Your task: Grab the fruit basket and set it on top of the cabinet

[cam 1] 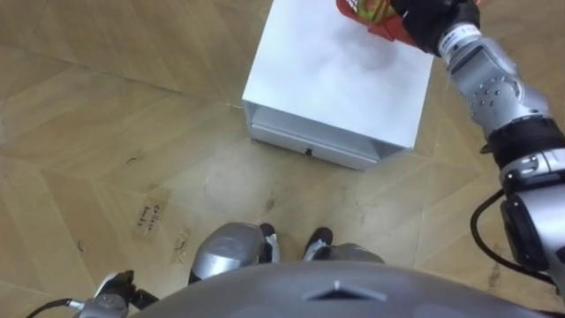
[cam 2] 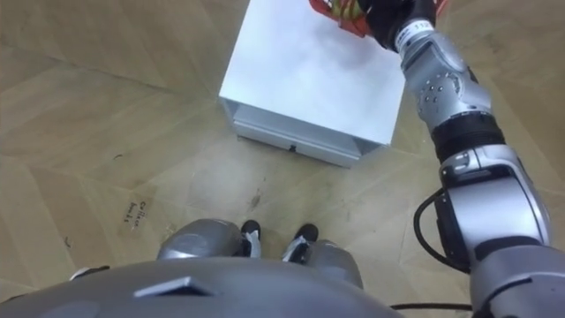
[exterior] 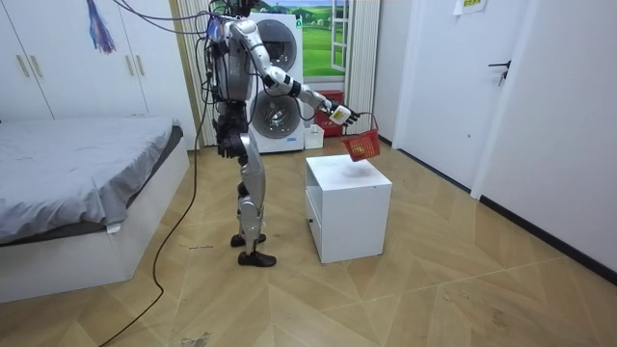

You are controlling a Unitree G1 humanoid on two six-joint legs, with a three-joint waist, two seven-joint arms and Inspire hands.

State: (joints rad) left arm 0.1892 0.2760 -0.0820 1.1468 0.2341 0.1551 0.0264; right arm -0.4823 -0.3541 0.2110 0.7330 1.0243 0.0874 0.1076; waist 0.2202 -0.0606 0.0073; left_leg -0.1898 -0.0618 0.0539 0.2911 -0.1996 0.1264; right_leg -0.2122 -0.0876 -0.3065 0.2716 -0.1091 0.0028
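Fingers of the right hand (cam 1: 430, 22): open, with the fruit basket (exterior: 362, 146) hanging at them. The eye views cut the fingers off at their upper edge, so this reading rests on the room view. The arm is stretched forward and slightly down from the shoulder.

Basket position: red, hanging under the hand, above the far part of the desk (cam 1: 335, 79). The room view suggests a gap between the basket's bottom and the desk surface (thin, and a judgement, not certain). Something yellow-green lies inside, not identifiable.

Left hand (cam 1: 113, 296): low at the robot's side, at the lower left of the left eye view. Fingers cannot be told.

Progress, as judged: reach done, hand open, lift begun or just complete. Left to do: more clearance above the desk and a steady hold, since the basket looks a little tilted in the room view.

Surroundings: the robot stands upright at the desk's drawer (cam 1: 309, 148) side, feet near its front on the wood floor (cam 1: 106, 132). The bed (exterior: 87, 164) is on the room view's left, the washing machine (exterior: 275, 96) beyond the robot, and the door (exterior: 448, 87) on the room view's right. All are well apart from the basket.

Obstructions: none around the basket. Only the desk top beneath matters, if the basket swings or sinks.
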